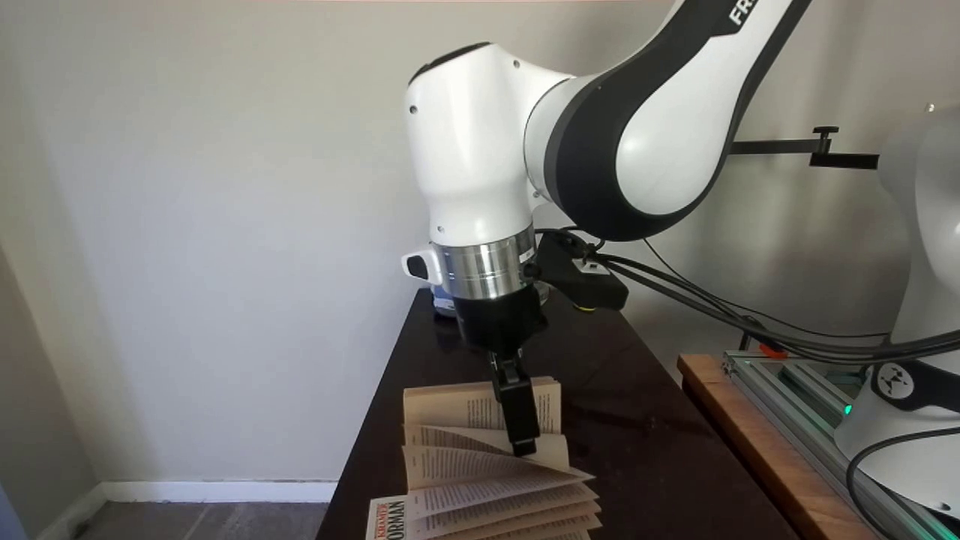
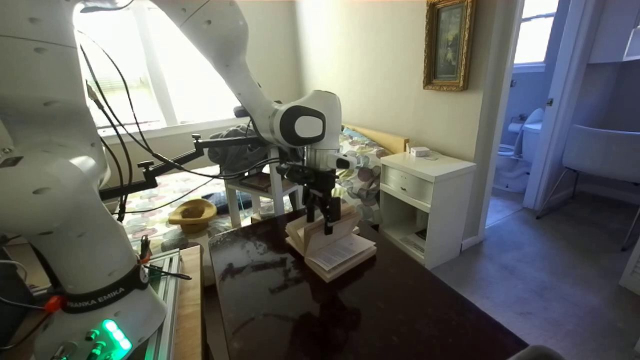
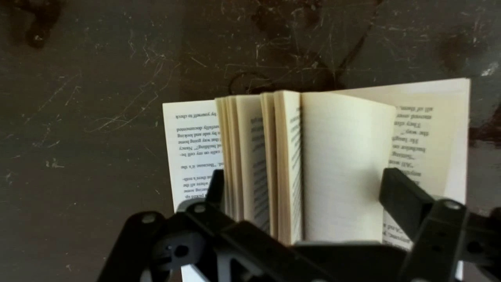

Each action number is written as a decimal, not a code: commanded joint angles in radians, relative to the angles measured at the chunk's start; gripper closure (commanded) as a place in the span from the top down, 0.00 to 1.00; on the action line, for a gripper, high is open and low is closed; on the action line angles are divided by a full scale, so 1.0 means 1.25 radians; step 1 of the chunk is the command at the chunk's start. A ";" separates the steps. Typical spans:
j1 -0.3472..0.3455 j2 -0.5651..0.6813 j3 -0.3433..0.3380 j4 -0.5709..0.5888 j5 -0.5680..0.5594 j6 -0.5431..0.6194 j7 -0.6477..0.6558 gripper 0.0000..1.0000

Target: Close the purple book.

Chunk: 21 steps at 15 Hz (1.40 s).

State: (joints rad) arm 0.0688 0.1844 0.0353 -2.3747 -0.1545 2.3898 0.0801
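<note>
The book (image 1: 495,480) lies open on the dark table in both exterior views (image 2: 342,255). Its cream pages are fanned, with thick bundles standing up in the middle. Its purple cover is hidden; a pale strip with red and black letters shows at one edge in an exterior view. My gripper (image 3: 304,188) points down over the book and is open. In the wrist view (image 3: 340,149), the upright page bundles and a curved page lie between the spread fingers. One finger is beside the left bundles, the other by the curved page's free edge. The gripper also shows in both exterior views (image 1: 523,446) (image 2: 320,222).
The dark table (image 2: 400,305) is scratched and has its edge beside the robot's wooden bench (image 1: 780,450). A small blue object (image 1: 444,302) at the far end is mostly hidden behind the wrist. A white nightstand (image 2: 452,210) and a grey-white chair (image 2: 276,175) stand beyond the table.
</note>
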 commanded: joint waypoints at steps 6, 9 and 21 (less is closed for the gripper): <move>0.000 -0.032 0.013 -0.008 0.057 0.013 -0.005 1.00; -0.001 -0.045 0.023 -0.005 0.099 0.012 -0.020 1.00; -0.001 -0.013 0.071 0.022 0.330 0.010 -0.137 1.00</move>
State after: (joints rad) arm 0.0695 0.1443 0.1099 -2.3654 0.1928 2.3986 -0.0409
